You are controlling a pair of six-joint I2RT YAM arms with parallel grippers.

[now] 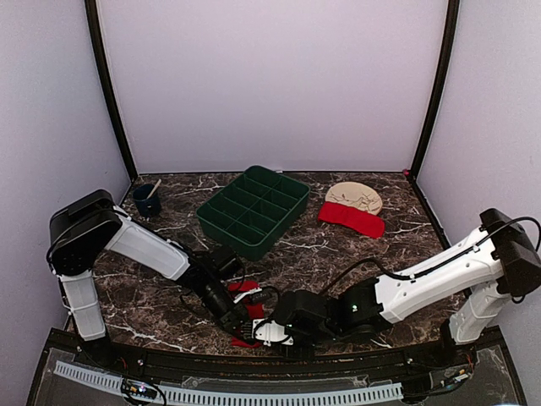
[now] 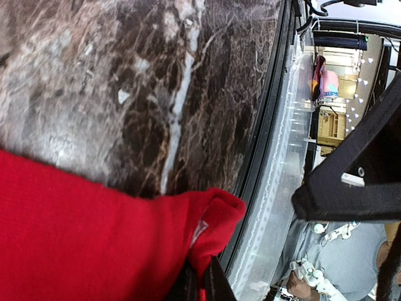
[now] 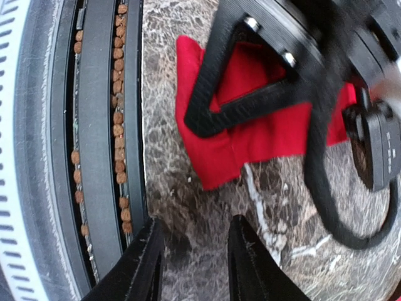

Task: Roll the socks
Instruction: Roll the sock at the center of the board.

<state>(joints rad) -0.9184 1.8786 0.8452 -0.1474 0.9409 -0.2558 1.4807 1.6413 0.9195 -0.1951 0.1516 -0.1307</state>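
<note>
Status: early, nothing rolled yet as far as I can see. Near sock (image 1: 245, 289) sits at the near edge of the table (image 1: 338, 254), between the 2 arms, mostly flat with a loose crumpled corner and no tight bundle visible. Left gripper (image 2: 200, 283) is clamped down on that corner: the left wrist view shows red fabric pinched right at the fingertips, with the rest of the sock spread across the marble beside the table lip. Right gripper (image 3: 194, 251) sits just beside the same sock, jaws partly apart, only bare marble between them, holding nothing and not touching fabric. Second sock (image 1: 351, 220) lies flat at the far right, well apart from both arms and touching a beige cloth item (image 1: 355, 196); can't tell what that item is. Judgement: 0 of 2 socks rolled. Left to do: get the 2 socks together (or roll each singly, the task line doesn't say), start the roll from 1 end, finish the bundle. The left pinch looks like an anchor for a fold or roll, but that's a guess. Count: 2 red socks, 1 green divided tray (image 1: 224, 233) at far centre with nothing visible in it (can't count the compartments reliably), 1 dark blue cup (image 1: 145, 203) at far left with 1 stick-like thing standing in it, 1 beige cloth item, 2 arms, 2 grippers.
</note>
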